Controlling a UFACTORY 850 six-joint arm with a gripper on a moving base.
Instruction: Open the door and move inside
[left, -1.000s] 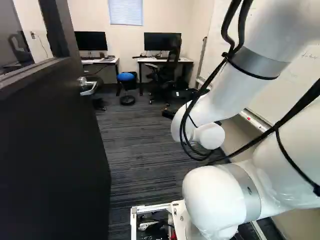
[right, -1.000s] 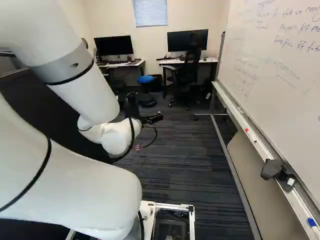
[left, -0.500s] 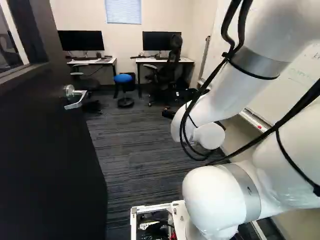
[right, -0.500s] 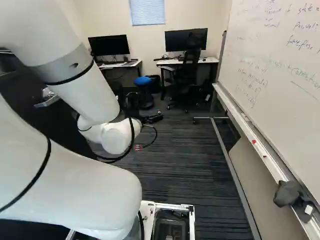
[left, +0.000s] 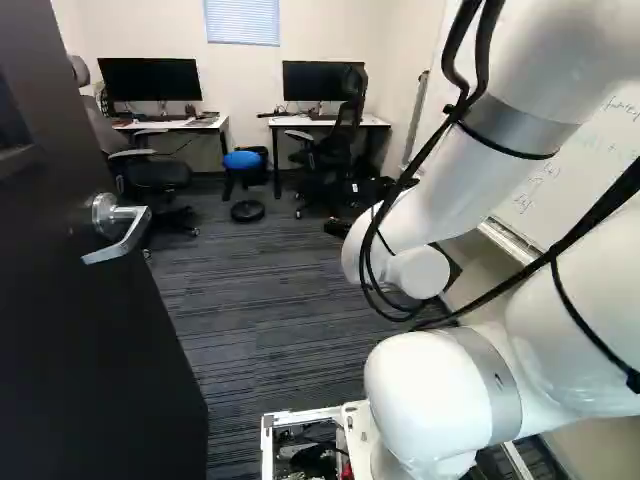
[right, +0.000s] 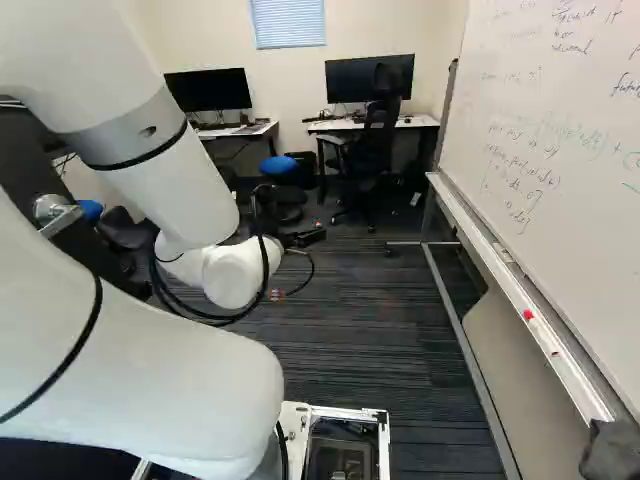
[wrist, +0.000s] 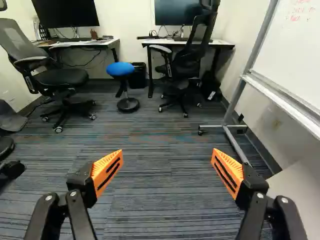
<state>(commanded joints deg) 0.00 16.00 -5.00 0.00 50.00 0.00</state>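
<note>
While the door (left: 80, 350) stands open, jaws spread wide

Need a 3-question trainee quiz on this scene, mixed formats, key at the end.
1. Multiple choice. How does the gripper stand in the wrist view?
a) fingers pressed together
b) fingers wide apart, nothing gripped
c) fingers shut on the door handle

2. True or false. The door at the left of the left base view stands open, with carpet visible past its edge.

3. Fill in. In the wrist view, the stool near the office chairs has a ____ seat.

Key: 1 b; 2 true; 3 blue.
</note>
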